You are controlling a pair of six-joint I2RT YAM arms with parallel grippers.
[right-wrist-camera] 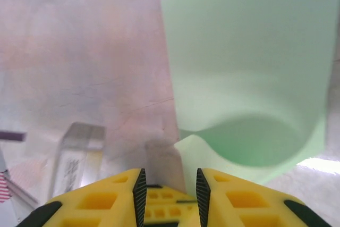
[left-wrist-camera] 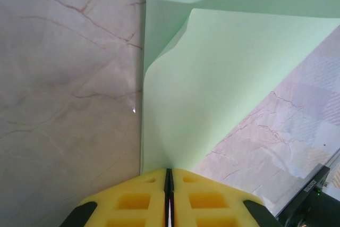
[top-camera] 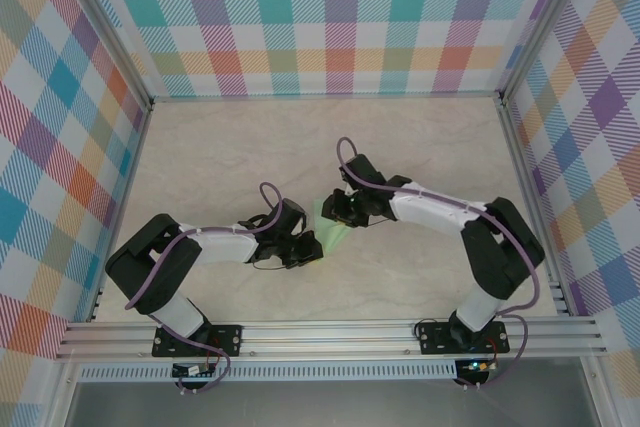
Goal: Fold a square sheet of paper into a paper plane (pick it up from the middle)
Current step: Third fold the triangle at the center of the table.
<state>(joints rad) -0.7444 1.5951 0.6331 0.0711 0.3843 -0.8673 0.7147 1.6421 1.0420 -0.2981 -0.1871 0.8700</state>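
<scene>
Left end effector (left-wrist-camera: 169,174) clamped shut on paper sheet (left-wrist-camera: 234,99) edge. Sheet curled over on desk (left-wrist-camera: 64,89) between arms. Right end effector (right-wrist-camera: 170,179) jaws apart, holding nothing. Risk: unpressed curl may spring open, fold ends up skewed.

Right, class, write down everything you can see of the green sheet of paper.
The sheet of paper is thin, plain, pale mint green. It is bent over in a soft, uncreased curl, one layer arching above the other, on the marbled table between the arms. The left gripper is shut on one edge; the right gripper stands open beside it.
</scene>
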